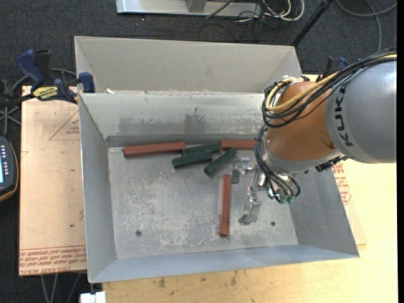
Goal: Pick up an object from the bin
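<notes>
My arm (369, 115) is a silver-grey tube lettered KUKA. Between it and the slim metal pincer (248, 214) sits an orange cover (297, 128), looped with black and yellow cables (278, 96); green wires (281, 197) hang nearest the pincer.

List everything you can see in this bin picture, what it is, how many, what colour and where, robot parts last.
Long bar: one, red-brown, along the back wall, left of middle.
Half-hidden bar: one, red-brown, at the back wall, its right end under the arm.
Lone bar: one, red-brown, on the floor right of middle, pointing front to back.
Green bars: at least three, dark green, overlapping, back middle.
Bin: one, grey metal.
Gripper: one, low in the bin, just right of the lone bar.
Arm: one, grey with orange cover, from the right.
</notes>
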Motion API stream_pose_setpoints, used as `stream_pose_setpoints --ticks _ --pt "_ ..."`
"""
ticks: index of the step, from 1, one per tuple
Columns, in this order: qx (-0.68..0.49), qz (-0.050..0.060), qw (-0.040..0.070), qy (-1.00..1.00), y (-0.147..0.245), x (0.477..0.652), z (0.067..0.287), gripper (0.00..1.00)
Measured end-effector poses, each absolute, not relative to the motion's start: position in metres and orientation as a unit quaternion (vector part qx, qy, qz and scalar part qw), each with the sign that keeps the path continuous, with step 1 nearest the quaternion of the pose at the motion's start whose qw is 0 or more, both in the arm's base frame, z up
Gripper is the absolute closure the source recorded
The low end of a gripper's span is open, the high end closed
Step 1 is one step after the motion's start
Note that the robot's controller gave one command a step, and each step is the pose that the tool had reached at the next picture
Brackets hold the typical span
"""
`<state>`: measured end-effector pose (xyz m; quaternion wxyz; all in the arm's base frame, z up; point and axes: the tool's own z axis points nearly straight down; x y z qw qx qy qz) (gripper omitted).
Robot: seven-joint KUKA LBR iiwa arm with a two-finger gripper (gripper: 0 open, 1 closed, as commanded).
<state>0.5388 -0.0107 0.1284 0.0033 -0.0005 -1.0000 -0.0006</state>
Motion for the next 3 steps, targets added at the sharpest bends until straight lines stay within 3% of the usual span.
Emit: stream_pose_setpoints --ticks 1,2,3 --pt "0.156 -0.001 0.002 -0.988 0.025 0.524 0.068 0.00" --pt "0.155 -0.001 -0.001 -0.988 0.024 0.526 0.071 1.00" --pt "0.363 0.001 -0.002 -0.932 -0.006 0.501 0.144 1.00"
